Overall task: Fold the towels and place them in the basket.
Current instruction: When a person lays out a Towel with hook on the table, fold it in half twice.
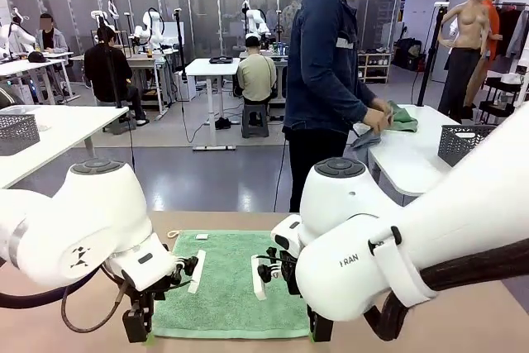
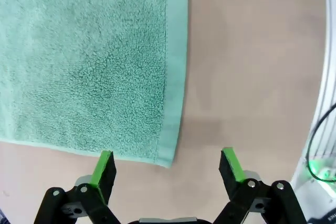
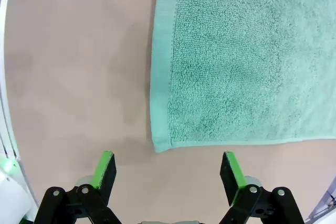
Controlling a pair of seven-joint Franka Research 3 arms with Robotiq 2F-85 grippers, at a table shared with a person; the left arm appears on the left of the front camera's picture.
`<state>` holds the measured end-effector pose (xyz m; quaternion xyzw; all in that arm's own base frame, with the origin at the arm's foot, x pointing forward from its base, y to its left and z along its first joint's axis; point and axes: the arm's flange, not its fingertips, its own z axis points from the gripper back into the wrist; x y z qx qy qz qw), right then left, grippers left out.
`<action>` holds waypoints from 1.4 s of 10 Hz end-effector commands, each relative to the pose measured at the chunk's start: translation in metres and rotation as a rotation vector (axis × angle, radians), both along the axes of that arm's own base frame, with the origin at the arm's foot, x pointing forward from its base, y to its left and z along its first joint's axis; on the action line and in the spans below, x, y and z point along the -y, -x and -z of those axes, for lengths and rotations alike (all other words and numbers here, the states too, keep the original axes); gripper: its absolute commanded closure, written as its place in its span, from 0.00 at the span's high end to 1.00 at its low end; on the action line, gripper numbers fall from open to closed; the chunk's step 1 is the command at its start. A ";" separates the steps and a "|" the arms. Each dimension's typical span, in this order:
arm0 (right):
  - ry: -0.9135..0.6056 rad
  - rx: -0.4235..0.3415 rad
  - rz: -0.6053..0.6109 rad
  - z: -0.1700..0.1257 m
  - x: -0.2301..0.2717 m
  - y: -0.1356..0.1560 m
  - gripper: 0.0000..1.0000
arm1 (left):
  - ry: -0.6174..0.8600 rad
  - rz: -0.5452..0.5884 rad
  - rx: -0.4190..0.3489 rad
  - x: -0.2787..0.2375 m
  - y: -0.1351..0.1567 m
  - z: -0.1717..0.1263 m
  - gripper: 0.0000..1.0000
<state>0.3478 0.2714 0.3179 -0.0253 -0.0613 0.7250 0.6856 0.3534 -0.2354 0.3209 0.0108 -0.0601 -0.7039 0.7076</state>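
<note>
Closest to me in the front view, the left gripper (image 1: 139, 330) and right gripper (image 1: 319, 328) hang low over the mint green towel (image 1: 231, 283), which lies flat on the table (image 1: 463, 320). They sit at its seven and five o'clock corners, while a person (image 1: 322, 64) stands off at one o'clock. Left wrist view: jaws wide apart and empty, the towel corner just ahead between the fingers, cloth running to eleven o'clock. Right wrist view: jaws equally wide and empty, cloth running to one o'clock. My advice: centre each corner, pinch hem and pile together, and lift in step so the fold lands square.
</note>
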 end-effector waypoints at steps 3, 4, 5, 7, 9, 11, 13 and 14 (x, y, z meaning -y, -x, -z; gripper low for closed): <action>-0.012 -0.004 0.058 0.017 -0.017 -0.005 1.00 | 0.024 -0.013 0.005 -0.027 0.022 0.031 1.00; -0.009 -0.007 0.064 0.018 -0.018 -0.005 1.00 | 0.017 -0.009 -0.003 -0.027 0.021 0.033 1.00; 0.002 -0.007 0.066 0.021 -0.019 -0.006 1.00 | 0.012 -0.007 -0.009 -0.027 0.021 0.035 1.00; -0.012 -0.027 0.077 0.028 -0.021 -0.009 1.00 | 0.012 -0.006 -0.026 -0.027 0.020 0.039 1.00; -0.005 -0.032 0.085 0.030 -0.020 -0.011 1.00 | 0.016 -0.008 -0.036 -0.027 0.021 0.042 1.00; -0.007 -0.040 0.097 0.033 -0.017 -0.013 1.00 | 0.022 -0.007 -0.047 -0.026 0.020 0.044 1.00; 0.001 -0.052 0.110 0.036 -0.016 -0.018 1.00 | 0.019 -0.010 -0.049 -0.025 0.019 0.044 1.00; 0.001 -0.055 0.110 0.036 -0.016 -0.019 1.00 | 0.020 -0.012 -0.050 -0.024 0.019 0.044 0.84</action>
